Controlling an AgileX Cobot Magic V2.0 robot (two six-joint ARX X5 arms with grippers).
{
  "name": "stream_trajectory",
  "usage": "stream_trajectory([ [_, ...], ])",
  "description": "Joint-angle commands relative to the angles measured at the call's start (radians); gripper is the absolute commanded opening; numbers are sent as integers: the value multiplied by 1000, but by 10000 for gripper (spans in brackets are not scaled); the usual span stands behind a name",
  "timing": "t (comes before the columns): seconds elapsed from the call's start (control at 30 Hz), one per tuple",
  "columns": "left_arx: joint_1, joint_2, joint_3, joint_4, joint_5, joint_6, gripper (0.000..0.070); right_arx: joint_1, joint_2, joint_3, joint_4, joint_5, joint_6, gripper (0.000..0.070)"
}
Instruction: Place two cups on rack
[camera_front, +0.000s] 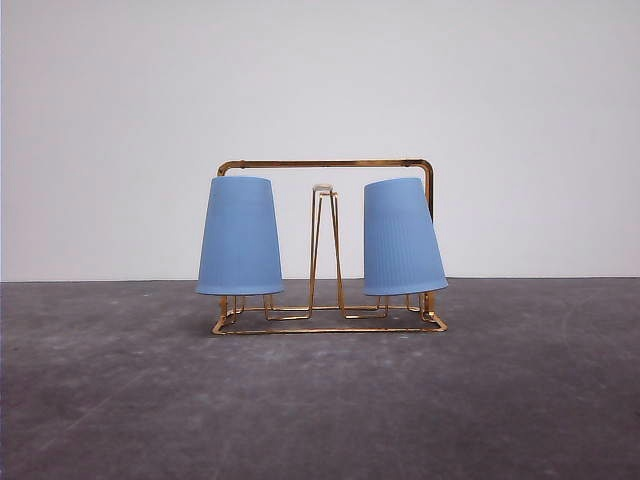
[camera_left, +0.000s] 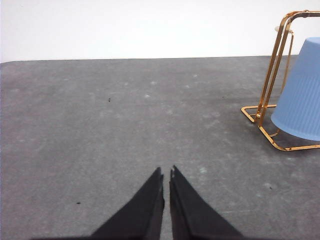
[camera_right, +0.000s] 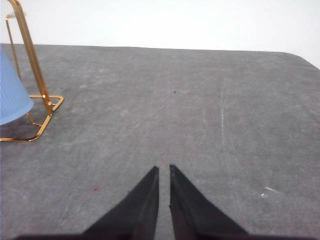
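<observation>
Grey tabletop (camera_front: 100, 400) with both cups (camera_front: 240, 237) (camera_front: 402, 238) upside down on the rack (camera_front: 330, 165) near its far edge, light slippery plastic best pinched mid-wall, left gripper (camera_left: 166, 175) and right gripper (camera_right: 164, 172) closed, empty.

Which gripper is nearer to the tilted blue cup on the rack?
Probably right. The right gripper is on the side of the tilted cup; the left gripper is on the side of the upright cup. Both sit shut, apart from the rack.
</observation>
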Motion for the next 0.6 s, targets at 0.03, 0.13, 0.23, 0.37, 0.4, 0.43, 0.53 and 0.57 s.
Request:
stream_trajectory([
  [0.03,1,-1,-14,11,-2,-1,0,-1,0,-2,11,0,8,38],
  [0.13,1,-1,-14,11,-2,-1,0,-1,0,-2,11,0,8,38],
  [0.23,1,-1,-14,11,-2,-1,0,-1,0,-2,11,0,8,38],
  [0.37,1,-1,-14,11,-2,-1,0,-1,0,-2,11,0,8,38],
  [0.4,1,-1,-14,11,-2,-1,0,-1,0,-2,11,0,8,38],
  [0.43,1,-1,-14,11,-2,-1,0,-1,0,-2,11,0,8,38],
  [0.53,1,-1,-14,11,-2,-1,0,-1,0,-2,11,0,8,38],
  [0.57,1,-1,-14,11,-2,-1,0,-1,0,-2,11,0,8,38],
])
